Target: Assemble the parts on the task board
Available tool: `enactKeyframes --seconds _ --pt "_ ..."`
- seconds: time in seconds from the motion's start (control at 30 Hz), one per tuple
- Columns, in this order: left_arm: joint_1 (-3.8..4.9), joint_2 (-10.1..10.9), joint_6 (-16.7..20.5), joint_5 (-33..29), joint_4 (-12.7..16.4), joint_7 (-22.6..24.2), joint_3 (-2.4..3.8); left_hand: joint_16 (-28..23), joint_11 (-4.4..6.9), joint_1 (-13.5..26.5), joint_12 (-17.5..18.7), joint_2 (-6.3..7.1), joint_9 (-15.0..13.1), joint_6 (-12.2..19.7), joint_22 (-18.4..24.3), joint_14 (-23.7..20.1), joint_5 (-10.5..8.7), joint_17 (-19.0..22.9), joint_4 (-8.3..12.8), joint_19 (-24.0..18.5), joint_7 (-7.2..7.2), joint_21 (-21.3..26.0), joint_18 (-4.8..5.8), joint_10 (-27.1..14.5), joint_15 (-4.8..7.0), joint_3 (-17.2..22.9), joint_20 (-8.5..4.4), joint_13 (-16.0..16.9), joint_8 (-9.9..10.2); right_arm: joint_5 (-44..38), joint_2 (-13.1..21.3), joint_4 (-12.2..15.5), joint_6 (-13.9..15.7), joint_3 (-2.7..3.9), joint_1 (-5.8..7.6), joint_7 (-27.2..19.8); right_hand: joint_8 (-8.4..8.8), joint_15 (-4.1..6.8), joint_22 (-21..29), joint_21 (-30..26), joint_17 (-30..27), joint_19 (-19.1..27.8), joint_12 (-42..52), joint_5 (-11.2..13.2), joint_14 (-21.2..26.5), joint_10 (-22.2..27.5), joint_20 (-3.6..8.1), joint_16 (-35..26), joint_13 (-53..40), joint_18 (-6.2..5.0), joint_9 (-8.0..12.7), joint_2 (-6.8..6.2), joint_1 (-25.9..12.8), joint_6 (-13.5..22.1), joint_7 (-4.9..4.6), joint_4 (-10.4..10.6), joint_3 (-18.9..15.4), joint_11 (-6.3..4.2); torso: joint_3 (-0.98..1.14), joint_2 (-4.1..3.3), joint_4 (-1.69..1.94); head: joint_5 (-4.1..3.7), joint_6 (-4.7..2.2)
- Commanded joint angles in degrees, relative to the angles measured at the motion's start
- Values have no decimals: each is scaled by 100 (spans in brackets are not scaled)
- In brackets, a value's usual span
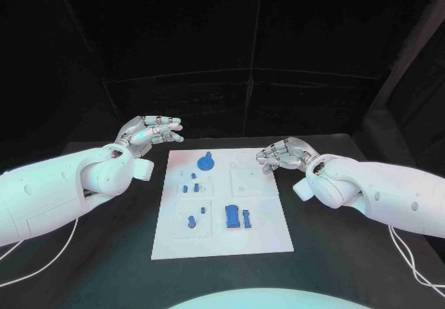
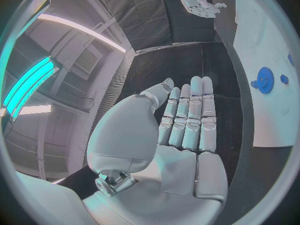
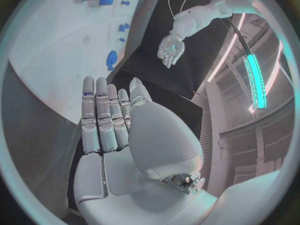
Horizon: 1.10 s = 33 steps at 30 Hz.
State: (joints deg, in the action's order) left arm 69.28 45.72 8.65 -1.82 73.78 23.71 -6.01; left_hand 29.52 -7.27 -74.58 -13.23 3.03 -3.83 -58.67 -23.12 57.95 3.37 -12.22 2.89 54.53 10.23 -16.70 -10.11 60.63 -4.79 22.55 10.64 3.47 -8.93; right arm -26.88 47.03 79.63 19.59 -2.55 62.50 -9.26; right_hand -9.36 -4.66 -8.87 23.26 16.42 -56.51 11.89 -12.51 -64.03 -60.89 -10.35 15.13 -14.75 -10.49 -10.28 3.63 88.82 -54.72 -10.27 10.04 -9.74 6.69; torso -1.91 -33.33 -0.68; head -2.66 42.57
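Task board (image 2: 275,60) cut off by circle rim in left wrist view. Small blue parts (image 1: 192,188) near board's left edge too small to identify shape. Right hand (image 1: 281,154) overlaps board's right edge.

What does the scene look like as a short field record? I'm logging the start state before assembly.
table: black
task board: white plate, mid-table
parts: blue pieces spread over the board, including a gear at the far end and a large block nearer the robot
left hand: empty, fingers apart, beside the board's far left corner
right hand: empty, at the board's far right edge
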Motion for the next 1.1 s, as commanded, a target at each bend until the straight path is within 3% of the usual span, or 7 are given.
enactKeyframes --seconds 0.03,0.47,0.5,0.57,1.0,1.03,1.1 --pt "-42 -128 98 -344 -241 326 5 -489 -27 271 187 86 8 17 251 -12 6 162 -172 -244 13 317 -24 50 -112 -175 117 11 89 1365 -256 -473 -210 11 22 -1221 174 -14 225 -348 -311 -83 -218 37 -37 -158 -73 -379 401 -22 140 17 35 -123 12 -19 18 46 -12 142 -16 -4 -88" --pt "-221 -568 444 -864 -808 631 11 -1828 -318 150 789 -100 5 317 993 -363 -12 671 -408 -1123 -1 1165 -52 -286 -441 -1093 545 16 435 1663 -1050 -1579 -411 33 34 -1620 572 -123 518 -1101 -1046 -422 -679 540 -339 -230 -179 -1059 1109 -14 527 147 -356 -226 -66 -334 -101 153 16 165 97 -27 -423" --pt "-221 -535 295 -598 -762 363 5 -2151 -4 2336 1323 -303 383 2013 1381 -2018 -337 1222 -289 -2420 -314 1670 302 -2058 -175 -1428 55 -347 893 1405 -988 -1499 -217 25 23 -1269 936 52 887 -1457 -1211 1420 -1189 759 1712 1683 184 -1513 1475 300 1028 -363 -2883 1518 267 -514 224 -95 -1 179 53 -23 -390" --pt "-231 -529 344 -587 -726 367 14 -2212 41 2660 1323 -303 383 2242 1447 -2240 -337 1222 -289 -2618 -357 1670 301 -2292 -130 -1492 -11 -347 893 1428 -974 -1453 -169 30 18 -1283 936 466 887 -1521 -1642 1647 -1189 773 1959 1932 237 -1513 1475 299 1028 -363 -3275 1727 307 -565 266 -125 10 181 54 -7 -415" --pt "-548 -331 1834 -229 364 479 287 -2518 323 4619 1323 -303 383 3719 1800 -3690 -337 1222 -289 -3773 -1023 1670 516 -3828 479 -1800 -439 -347 893 2138 -557 -52 1309 157 -124 -1718 936 466 887 -1848 -1642 3266 -1189 1251 3756 3612 558 -1513 1475 523 1028 -363 -5538 3242 598 -1004 568 -669 190 215 67 264 -817" --pt "-587 -306 2021 -184 501 493 322 -2533 727 4730 1323 -303 383 3802 1821 -3772 -337 1222 -289 -3838 -1023 1670 517 -3915 479 -1812 -464 -347 893 2215 -512 101 1470 170 -139 -1765 936 466 887 -1866 -1642 3365 -1189 1251 3865 3713 578 -1513 1475 583 1028 -363 -5676 3334 615 -1004 974 -669 191 215 68 266 -819" --pt "-678 -249 2446 -82 812 525 400 -2952 727 5008 1323 -303 383 4010 1870 -3979 -337 1222 -289 -4003 -1023 1670 578 -4133 479 -2255 -524 -347 893 2377 -417 419 1806 199 -171 -1864 936 466 887 -1899 -1642 3550 -1189 1251 4071 3905 614 -1513 1475 586 1028 -363 -5934 3506 1027 -1004 974 -669 191 215 68 266 -819"
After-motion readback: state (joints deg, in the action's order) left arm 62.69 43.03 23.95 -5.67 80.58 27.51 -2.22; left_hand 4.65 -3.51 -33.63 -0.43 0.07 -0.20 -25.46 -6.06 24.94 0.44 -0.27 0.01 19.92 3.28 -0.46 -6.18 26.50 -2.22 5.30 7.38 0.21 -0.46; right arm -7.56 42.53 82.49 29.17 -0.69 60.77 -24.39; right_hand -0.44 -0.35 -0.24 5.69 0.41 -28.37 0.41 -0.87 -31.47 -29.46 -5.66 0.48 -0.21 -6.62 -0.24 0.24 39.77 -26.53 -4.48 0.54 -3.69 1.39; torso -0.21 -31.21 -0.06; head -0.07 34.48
